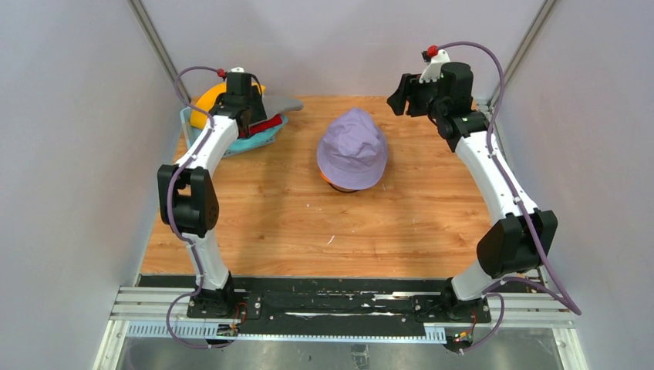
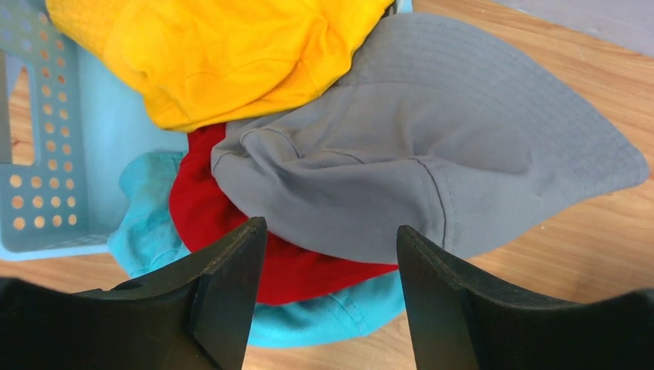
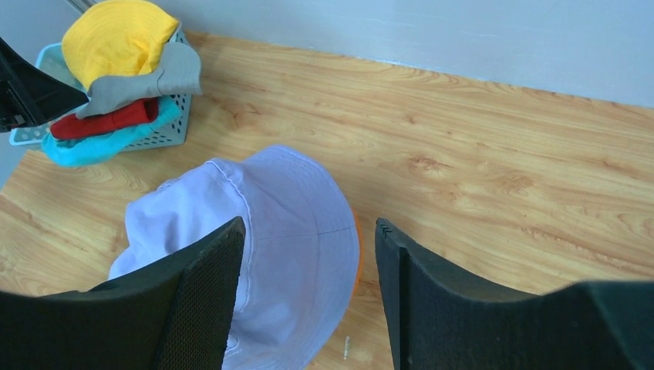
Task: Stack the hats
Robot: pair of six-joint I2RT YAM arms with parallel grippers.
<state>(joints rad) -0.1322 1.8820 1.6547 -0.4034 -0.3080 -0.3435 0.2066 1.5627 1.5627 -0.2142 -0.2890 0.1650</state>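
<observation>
Lavender hat (image 1: 352, 146) stacked on orange hat (image 3: 356, 258). Left gripper (image 2: 330, 231) spread over grey hat (image 2: 432, 154) in far-left corner basket (image 2: 46, 116); grasp needed next. Right gripper (image 3: 308, 227) released.

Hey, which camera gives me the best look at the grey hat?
The left wrist view: the grey hat fills the frame, brim and seams clear, lying over the red hat. The top external view shows only a grey sliver beside the left arm; the right wrist view shows it small, in the basket.

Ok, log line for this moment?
stack: lavender hat on orange hat | basket pile: yellow hat, grey hat, red hat, teal hat | left pincer: open over grey hat | right pincer: open, empty
</observation>
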